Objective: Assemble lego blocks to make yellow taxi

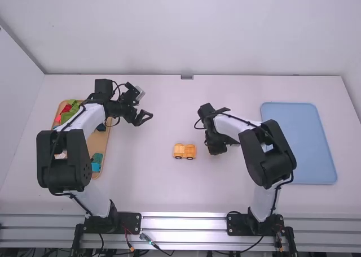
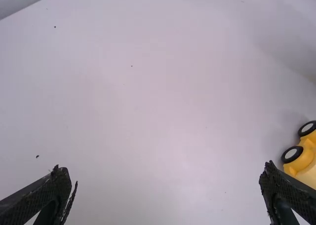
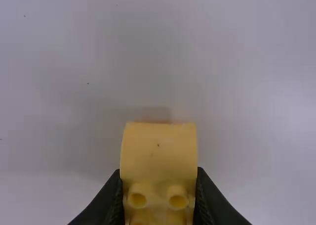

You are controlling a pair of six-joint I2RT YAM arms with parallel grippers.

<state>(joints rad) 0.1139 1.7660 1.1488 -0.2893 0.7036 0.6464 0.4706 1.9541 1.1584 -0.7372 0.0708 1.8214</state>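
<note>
Left pincer (image 2: 164, 173) wide, empty. Right pincer (image 3: 159, 172) clamped on block (image 3: 159, 148); misaligned studs when pressing down could skid wheeled base (image 1: 184, 151) or twist block loose.

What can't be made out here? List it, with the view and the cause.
- Left wrist view: most of the yellow wheeled base, cut off by the picture's edge.
- Right wrist view: the near end of the yellow studded block, cut off by the bottom edge; its sides, covered by the right gripper's jaws.
- High view: part of the wooden tray, hidden by the left arm.
</note>
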